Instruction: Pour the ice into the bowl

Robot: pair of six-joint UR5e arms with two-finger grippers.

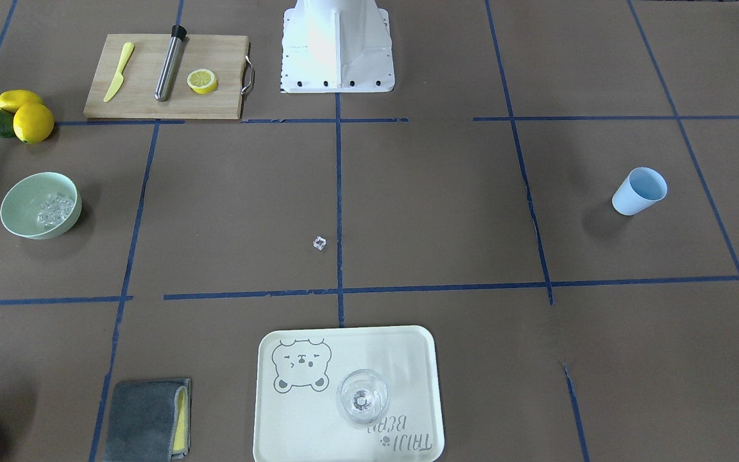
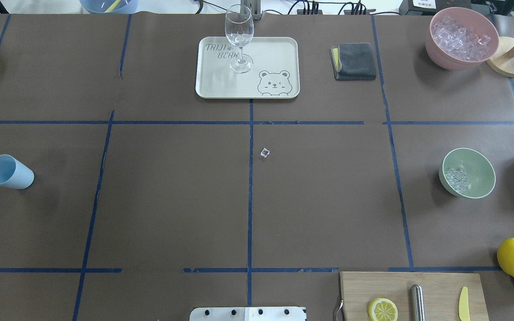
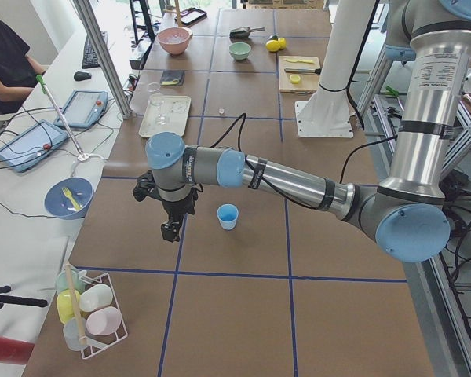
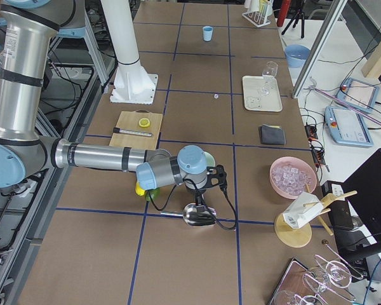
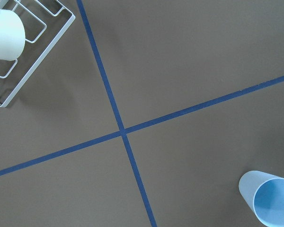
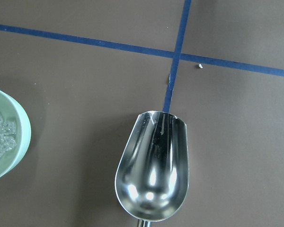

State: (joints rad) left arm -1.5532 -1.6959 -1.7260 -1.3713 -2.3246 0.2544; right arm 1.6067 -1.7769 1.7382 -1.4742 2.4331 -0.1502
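The mint-green bowl [image 1: 23, 221] stands near the table's end on my right side, with a small heap of ice [image 1: 55, 210] inside; it also shows in the overhead view [image 2: 478, 165] and the right wrist view [image 6: 23, 137]. One loose ice cube [image 2: 264, 153] lies mid-table. An empty metal scoop [image 6: 151, 175] lies beside the bowl, under my right gripper [image 4: 200, 202]. My left gripper [image 3: 170, 229] hangs next to the upright, empty light blue cup [image 2: 9, 172]. Both grippers are wide open.
A pink container [image 2: 462, 38] full of ice stands at the far right. A cream tray [image 2: 221, 84] holds a clear glass [image 2: 239, 40]. A grey cloth [image 2: 355, 60], a cutting board [image 2: 435, 285] and lemons [image 2: 513, 257] are nearby. A wire cup rack [image 5: 33, 52] is by the left arm.
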